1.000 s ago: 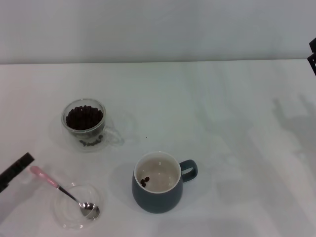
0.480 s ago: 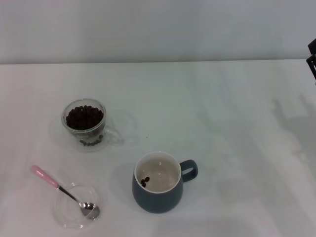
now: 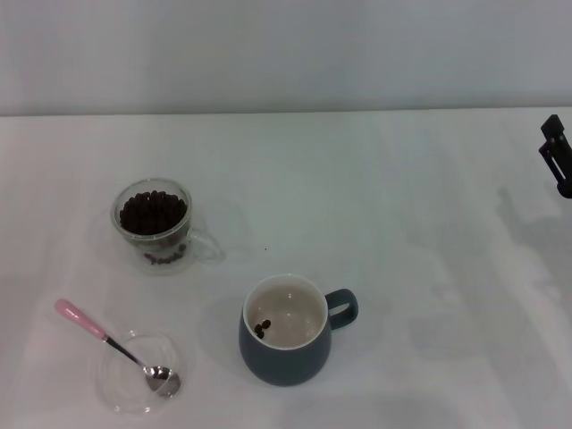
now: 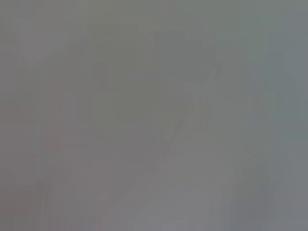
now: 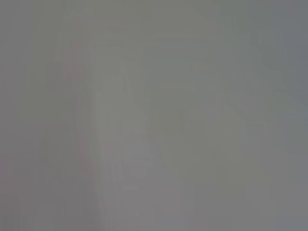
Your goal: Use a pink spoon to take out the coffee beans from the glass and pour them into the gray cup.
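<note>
The pink spoon [image 3: 109, 343] lies at the front left, its metal bowl resting in a flat clear glass saucer [image 3: 125, 398] and its pink handle pointing away to the left. The glass [image 3: 154, 223] stands behind it, filled with coffee beans [image 3: 153, 212]. The gray cup [image 3: 286, 331] stands at the front centre with its handle to the right and a few beans [image 3: 262, 328] inside. My right gripper [image 3: 558, 161] shows only as a dark part at the right edge, far from everything. My left gripper is out of view. Both wrist views show only plain grey.
The white table [image 3: 402, 223] runs back to a pale wall. Faint arm shadows lie on the table at the right.
My left gripper, seen at the left edge near the spoon handle a second ago, has withdrawn out of view. The right gripper part has come slightly further into view at the right edge.
</note>
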{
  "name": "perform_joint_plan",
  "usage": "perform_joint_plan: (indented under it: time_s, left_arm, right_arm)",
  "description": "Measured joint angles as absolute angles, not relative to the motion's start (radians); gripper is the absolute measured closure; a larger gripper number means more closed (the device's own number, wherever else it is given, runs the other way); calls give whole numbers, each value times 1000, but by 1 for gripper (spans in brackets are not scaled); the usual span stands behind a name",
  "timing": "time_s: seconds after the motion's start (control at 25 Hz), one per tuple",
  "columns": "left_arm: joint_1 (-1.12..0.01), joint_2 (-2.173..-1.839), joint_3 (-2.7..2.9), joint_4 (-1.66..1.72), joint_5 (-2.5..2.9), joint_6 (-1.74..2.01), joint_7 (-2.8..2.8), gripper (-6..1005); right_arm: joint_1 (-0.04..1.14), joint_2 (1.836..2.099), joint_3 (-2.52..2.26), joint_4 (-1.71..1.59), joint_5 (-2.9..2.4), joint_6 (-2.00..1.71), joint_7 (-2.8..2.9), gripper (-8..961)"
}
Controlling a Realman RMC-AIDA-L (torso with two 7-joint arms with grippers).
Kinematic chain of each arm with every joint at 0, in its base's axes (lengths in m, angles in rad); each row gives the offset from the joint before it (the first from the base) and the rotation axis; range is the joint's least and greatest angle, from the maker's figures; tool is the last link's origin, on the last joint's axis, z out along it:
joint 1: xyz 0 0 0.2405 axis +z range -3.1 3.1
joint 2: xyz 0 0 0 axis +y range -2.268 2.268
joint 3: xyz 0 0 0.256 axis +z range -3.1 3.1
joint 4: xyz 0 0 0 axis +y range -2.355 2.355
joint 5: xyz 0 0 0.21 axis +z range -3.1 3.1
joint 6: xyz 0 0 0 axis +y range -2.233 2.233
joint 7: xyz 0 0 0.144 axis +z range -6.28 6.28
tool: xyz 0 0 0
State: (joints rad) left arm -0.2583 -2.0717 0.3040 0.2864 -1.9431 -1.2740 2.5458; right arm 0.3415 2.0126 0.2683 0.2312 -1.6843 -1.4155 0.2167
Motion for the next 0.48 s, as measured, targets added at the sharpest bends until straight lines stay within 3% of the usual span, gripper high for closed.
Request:
perform_joint_plan:
  time_s: [0.48]
  left_arm:
    - [-350, -2077, 301, 189, -1950, -1298, 2823, 138]
  right_arm:
    - [342, 2013, 265, 225, -1689, -1345, 217, 159]
